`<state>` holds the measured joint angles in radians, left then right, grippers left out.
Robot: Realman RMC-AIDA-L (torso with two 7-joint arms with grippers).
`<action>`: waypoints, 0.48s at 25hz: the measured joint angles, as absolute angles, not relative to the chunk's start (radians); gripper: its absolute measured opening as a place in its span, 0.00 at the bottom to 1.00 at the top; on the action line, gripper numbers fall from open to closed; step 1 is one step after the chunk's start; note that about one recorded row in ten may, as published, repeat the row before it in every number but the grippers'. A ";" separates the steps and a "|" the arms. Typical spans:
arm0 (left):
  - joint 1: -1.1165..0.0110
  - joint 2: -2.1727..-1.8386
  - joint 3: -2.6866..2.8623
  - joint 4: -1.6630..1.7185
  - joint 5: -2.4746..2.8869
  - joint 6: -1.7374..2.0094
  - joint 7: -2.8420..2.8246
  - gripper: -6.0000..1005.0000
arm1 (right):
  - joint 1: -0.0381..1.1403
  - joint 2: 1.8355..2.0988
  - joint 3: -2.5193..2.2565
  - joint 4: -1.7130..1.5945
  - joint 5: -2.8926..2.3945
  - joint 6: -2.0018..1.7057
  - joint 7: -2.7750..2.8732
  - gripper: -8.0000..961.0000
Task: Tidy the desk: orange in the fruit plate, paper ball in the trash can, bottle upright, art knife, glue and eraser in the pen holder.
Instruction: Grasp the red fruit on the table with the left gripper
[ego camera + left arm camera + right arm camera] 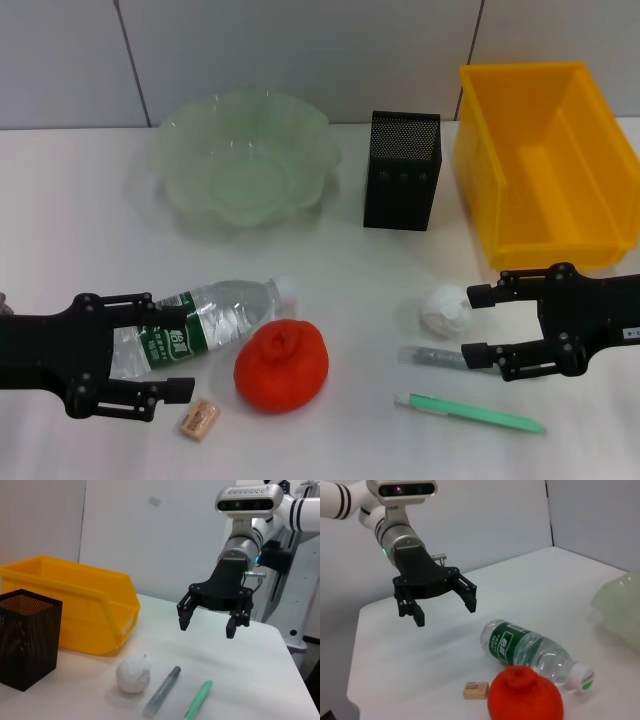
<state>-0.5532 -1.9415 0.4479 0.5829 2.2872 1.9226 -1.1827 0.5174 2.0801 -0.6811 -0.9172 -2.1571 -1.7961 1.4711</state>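
Note:
The clear bottle [205, 320] with a green label lies on its side at the front left, with the orange [281, 366] and the tan eraser [199, 418] beside it. My left gripper [168, 343] is open at the bottle's base end; the right wrist view shows this gripper [445, 614] held clear of the bottle [530, 650]. The white paper ball [445, 309], grey glue stick [430, 356] and green art knife [470, 412] lie at the front right. My right gripper [470, 325] is open and empty next to the ball and the glue.
The green glass fruit plate [245, 160] stands at the back left. The black mesh pen holder [402, 170] is at the back centre. The yellow bin [545, 160] is at the back right. The table's front edge is well away from the knife.

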 joint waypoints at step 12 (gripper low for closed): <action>-0.555 -1.946 0.448 0.583 2.287 1.896 -1.183 0.84 | 0.523 2.079 -0.680 -0.917 -2.157 -1.792 1.471 0.79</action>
